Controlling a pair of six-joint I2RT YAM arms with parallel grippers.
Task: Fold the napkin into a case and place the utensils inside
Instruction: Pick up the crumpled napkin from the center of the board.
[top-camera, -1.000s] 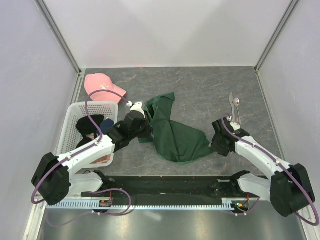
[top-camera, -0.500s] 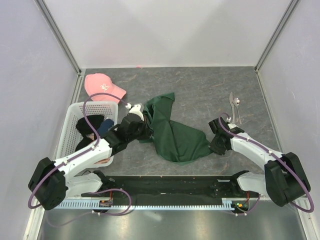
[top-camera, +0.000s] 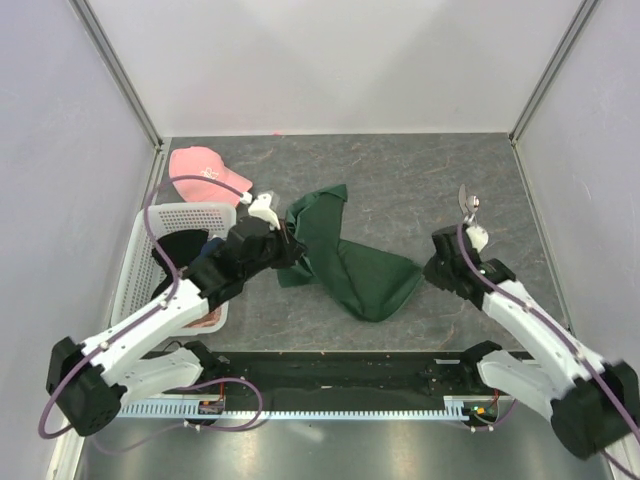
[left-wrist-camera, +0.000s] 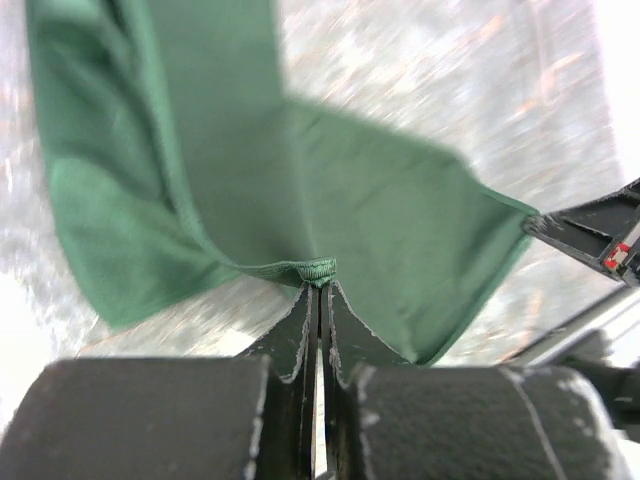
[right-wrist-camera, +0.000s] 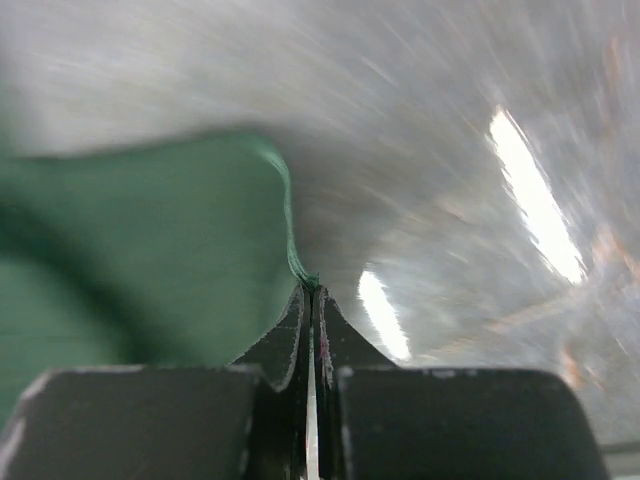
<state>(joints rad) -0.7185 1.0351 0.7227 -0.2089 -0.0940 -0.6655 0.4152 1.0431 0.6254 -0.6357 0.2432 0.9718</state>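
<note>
The dark green napkin (top-camera: 350, 268) hangs crumpled between my two grippers in the middle of the grey table. My left gripper (top-camera: 291, 246) is shut on its left hem, and the left wrist view shows the hem (left-wrist-camera: 318, 268) pinched at the fingertips of that gripper (left-wrist-camera: 318, 287), with the napkin (left-wrist-camera: 390, 230) spreading away beyond. At the napkin's right corner my right gripper (top-camera: 426, 268) is shut. Its wrist view shows a thin edge of the napkin (right-wrist-camera: 150, 250) caught in the gripper (right-wrist-camera: 311, 291). The shiny utensils (top-camera: 467, 204) lie at the right, just beyond the right wrist.
A pink cap (top-camera: 205, 170) lies at the back left. A white basket (top-camera: 140, 255) holding a black garment (top-camera: 178, 248) stands at the left edge, close to the left arm. Walls close in the table on three sides.
My right gripper has shut on the napkin's right corner. Both arms have shifted and the napkin now hangs between them, with its right end drawn up toward the right gripper.
</note>
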